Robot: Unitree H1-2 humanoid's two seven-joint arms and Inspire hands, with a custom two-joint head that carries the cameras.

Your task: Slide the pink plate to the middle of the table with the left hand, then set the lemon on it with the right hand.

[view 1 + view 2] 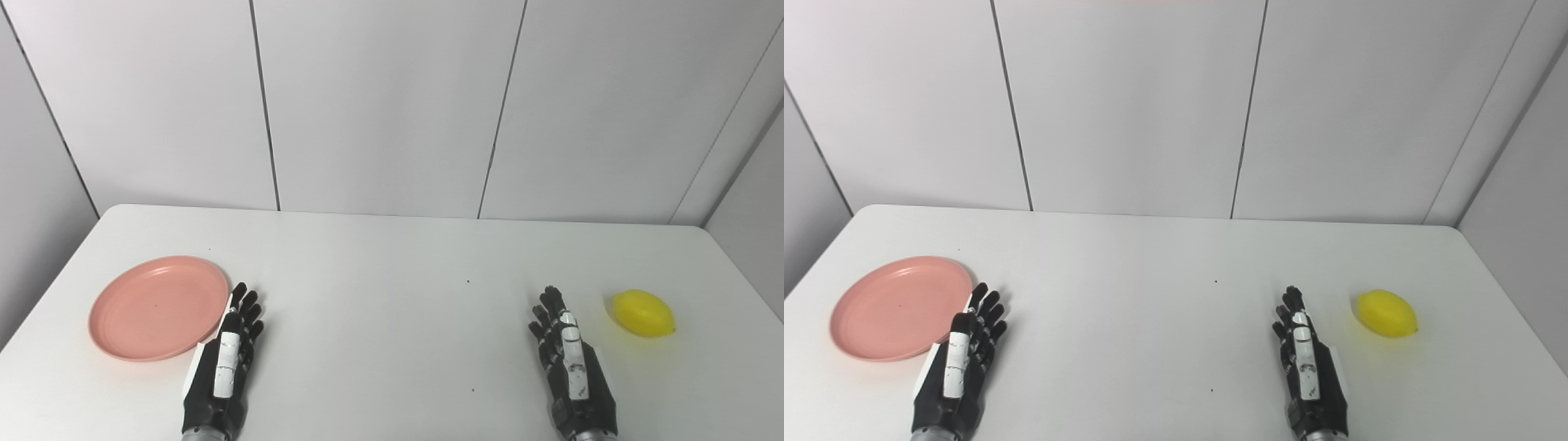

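Note:
A pink plate [158,306] lies flat at the left of the white table [392,257]. My left hand [225,361] rests just right of the plate's rim, fingers stretched forward and apart, holding nothing. At the table's right side lies a yellow lemon [644,313]. My right hand [568,361] sits a short way to the lemon's left, open and flat, not touching it. In the right eye view the plate [900,307], left hand [958,364], right hand [1307,364] and lemon [1387,313] stand the same way.
White wall panels [380,104] rise behind the table's far edge. A few small dark specks [468,282] mark the tabletop between the hands. The table's right edge runs close past the lemon.

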